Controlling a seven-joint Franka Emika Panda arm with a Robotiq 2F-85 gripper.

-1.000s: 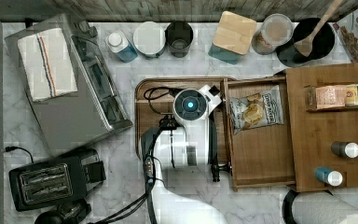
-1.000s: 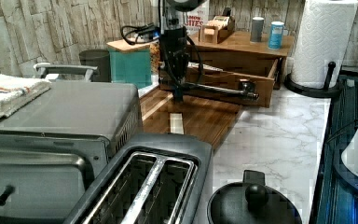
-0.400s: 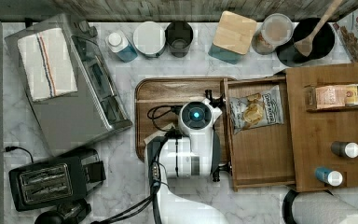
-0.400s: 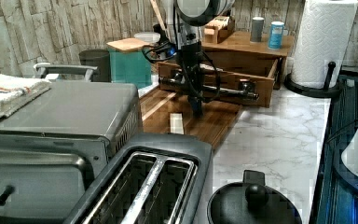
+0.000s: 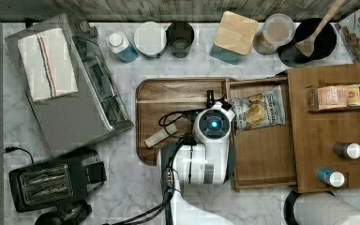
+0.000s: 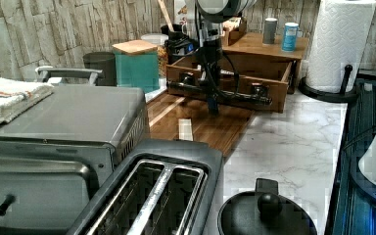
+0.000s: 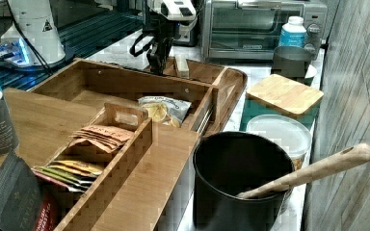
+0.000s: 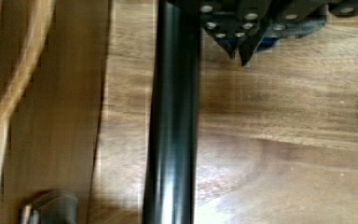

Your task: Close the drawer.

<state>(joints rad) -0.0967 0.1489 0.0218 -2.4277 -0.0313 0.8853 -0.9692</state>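
Arm reaches in from the top view's bottom edge, wrist pointing straight down. Gripper [image 6: 212, 105] hangs over the dark wooden tray [image 5: 178, 96], just in front of the drawer's black bar handle [image 6: 219, 93]. In the wrist view the fingers [image 8: 237, 46] are pressed together, tips meeting in a point beside the handle [image 8: 172, 116]; holding nothing.

The drawer [image 5: 262, 157] stands pulled out from under the cabinet top [image 5: 333, 131], its front panel next to the tray's edge. A snack bag [image 5: 255, 110] lies inside it.

White marble worktop [image 5: 140, 187]. Toaster oven [image 5: 75, 93] with a folded towel [image 5: 47, 63] on top and a black toaster [image 5: 51, 180] at the top view's left. Canisters, a teal box with wooden lid [image 5: 234, 35] and a black pot holding a wooden spoon [image 5: 309, 42] line the plank back wall. Paper towel roll [image 6: 340, 44] at the left view's right.
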